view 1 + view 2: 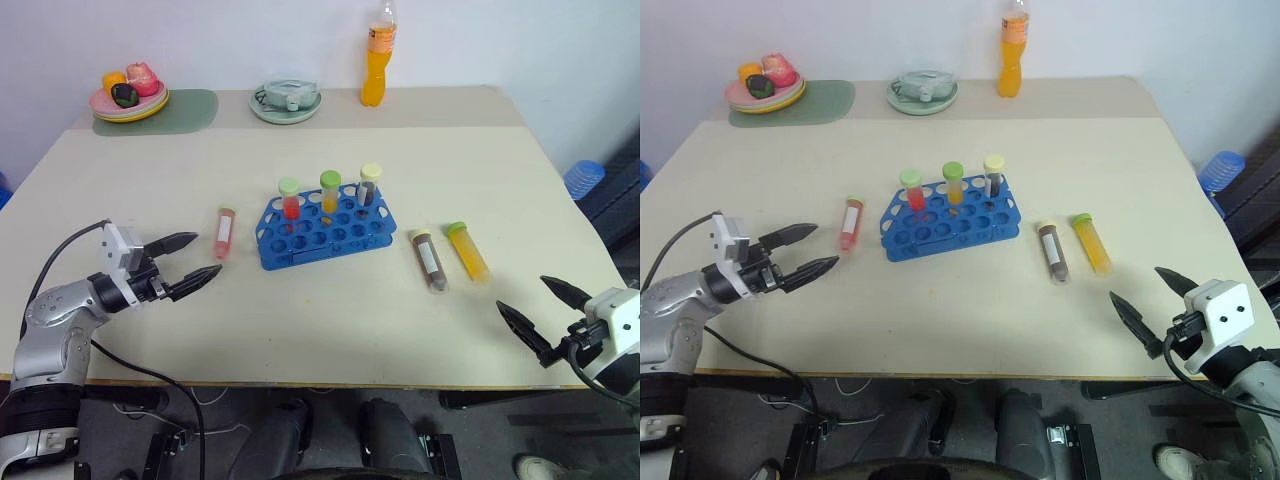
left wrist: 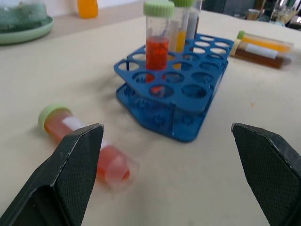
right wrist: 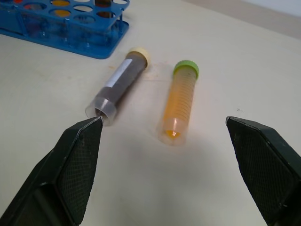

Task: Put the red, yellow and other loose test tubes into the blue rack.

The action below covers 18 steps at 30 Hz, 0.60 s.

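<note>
Our left gripper [image 1: 200, 258], jaws wide and empty, sits just beside the red tube [image 1: 224, 232] lying lengthwise left of the blue rack [image 1: 325, 228]; brown tube [image 1: 430, 260] and yellow tube [image 1: 468, 250] lie nearer our wide-open right gripper [image 1: 540, 310].

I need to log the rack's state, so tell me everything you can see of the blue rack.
The blue rack is bright plastic, two perforated tiers with rows of round holes. It stands on the table's middle, slightly skewed. Three capped tubes stand upright in its back row: red, yellow-orange, dark. Other holes are empty. No pincer touches it.
</note>
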Each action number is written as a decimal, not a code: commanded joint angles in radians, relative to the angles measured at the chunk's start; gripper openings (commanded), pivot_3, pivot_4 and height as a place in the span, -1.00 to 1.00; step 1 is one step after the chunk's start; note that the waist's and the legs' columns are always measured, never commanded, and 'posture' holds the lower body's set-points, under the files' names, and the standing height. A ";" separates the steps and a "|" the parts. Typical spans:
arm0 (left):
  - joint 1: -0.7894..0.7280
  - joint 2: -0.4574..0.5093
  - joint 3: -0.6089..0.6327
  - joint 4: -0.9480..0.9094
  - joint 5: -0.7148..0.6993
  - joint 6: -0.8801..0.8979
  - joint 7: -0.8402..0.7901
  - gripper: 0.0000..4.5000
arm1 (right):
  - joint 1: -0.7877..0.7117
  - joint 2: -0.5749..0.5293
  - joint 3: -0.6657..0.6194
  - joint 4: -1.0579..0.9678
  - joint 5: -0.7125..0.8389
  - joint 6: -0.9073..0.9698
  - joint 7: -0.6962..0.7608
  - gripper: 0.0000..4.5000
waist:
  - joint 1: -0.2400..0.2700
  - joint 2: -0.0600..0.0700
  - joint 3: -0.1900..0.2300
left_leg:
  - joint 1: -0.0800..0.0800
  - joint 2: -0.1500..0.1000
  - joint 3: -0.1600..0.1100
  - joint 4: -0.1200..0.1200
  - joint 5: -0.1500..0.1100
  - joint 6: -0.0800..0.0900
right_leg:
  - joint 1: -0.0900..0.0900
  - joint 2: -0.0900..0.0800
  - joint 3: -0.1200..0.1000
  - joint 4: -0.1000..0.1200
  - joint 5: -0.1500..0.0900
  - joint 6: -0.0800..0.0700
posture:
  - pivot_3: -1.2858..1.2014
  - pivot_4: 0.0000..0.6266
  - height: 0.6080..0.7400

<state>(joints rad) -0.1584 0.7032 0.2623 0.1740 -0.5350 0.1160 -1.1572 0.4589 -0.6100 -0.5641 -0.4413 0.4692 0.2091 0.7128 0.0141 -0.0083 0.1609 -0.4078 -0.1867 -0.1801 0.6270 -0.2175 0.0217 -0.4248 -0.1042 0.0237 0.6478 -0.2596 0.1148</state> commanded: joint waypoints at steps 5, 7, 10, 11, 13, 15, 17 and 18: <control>-0.007 0.012 0.040 -0.021 -0.046 0.003 -0.049 0.98 | 0.013 0.024 0.002 -0.014 -0.005 -0.051 0.016 0.92 | 0.001 0.000 0.000 | 0.000 0.000 0.001 0.000 0.000 0.000 | 0.000 0.000 0.000 0.000 0.000 0.000 | 0.03 -0.52 1.00; -0.009 0.011 0.043 -0.024 -0.055 0.001 -0.063 0.98 | 0.014 0.032 0.011 -0.016 -0.009 -0.057 0.016 0.92 | 0.000 0.000 0.000 | 0.000 0.001 0.001 0.000 -0.001 -0.001 | 0.000 0.000 0.000 0.000 0.000 0.000 | 0.03 -0.52 1.00; -0.017 0.012 0.033 -0.019 -0.052 -0.006 -0.075 0.98 | 0.010 0.039 0.019 -0.016 -0.011 -0.063 0.016 0.92 | -0.001 0.000 0.000 | 0.000 0.002 0.002 0.000 -0.001 -0.001 | 0.000 0.001 0.001 0.000 0.000 0.000 | 0.03 -0.52 1.00; -0.022 0.010 0.029 -0.017 -0.053 -0.011 -0.084 0.98 | 0.006 0.039 0.022 -0.015 -0.012 -0.064 0.016 0.92 | -0.001 0.000 0.000 | 0.000 0.002 0.002 0.000 -0.001 -0.001 | 0.000 0.001 0.001 0.000 0.000 -0.001 | 0.03 -0.52 1.00; -0.030 0.007 0.019 -0.018 -0.057 -0.009 -0.105 0.98 | -0.002 0.039 0.026 -0.020 -0.011 -0.059 0.012 0.92 | 0.000 0.000 0.000 | 0.000 0.002 0.003 0.000 -0.001 -0.001 | 0.000 0.001 0.001 0.000 0.000 -0.001 | 0.03 -0.52 1.00; -0.036 0.008 0.009 -0.021 -0.061 -0.003 -0.131 0.98 | -0.018 0.034 0.030 -0.030 -0.006 -0.042 0.001 0.92 | 0.000 0.000 0.000 | 0.000 0.002 0.003 0.000 -0.001 -0.001 | 0.000 0.001 0.002 0.000 0.000 -0.001 | 0.03 -0.52 1.00; -0.041 0.008 -0.002 -0.022 -0.059 -0.012 -0.162 0.98 | -0.043 0.026 0.032 -0.046 -0.010 0.002 -0.042 0.92 | -0.001 0.000 0.000 | 0.000 0.002 0.003 0.000 -0.001 -0.001 | -0.001 0.001 0.002 0.000 0.000 -0.001 | 0.03 -0.52 1.00; -0.042 0.008 -0.007 -0.022 -0.057 -0.015 -0.175 0.98 | -0.056 0.024 0.034 -0.056 -0.020 0.022 -0.068 0.92 | -0.001 0.000 0.000 | 0.000 0.002 0.003 0.000 -0.001 -0.001 | -0.001 0.001 0.002 0.000 0.000 -0.001 | 0.03 -0.52 1.00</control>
<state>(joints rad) -0.1856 0.7061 0.2527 0.1747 -0.5788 0.1188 -1.3059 0.4178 -0.5739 -0.5194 -0.4447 0.4523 0.2107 0.6837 0.0133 -0.0081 0.1610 -0.4077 -0.1848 -0.1768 0.6267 -0.2186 0.0206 -0.4255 -0.1029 0.0258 0.6473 -0.2596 0.1138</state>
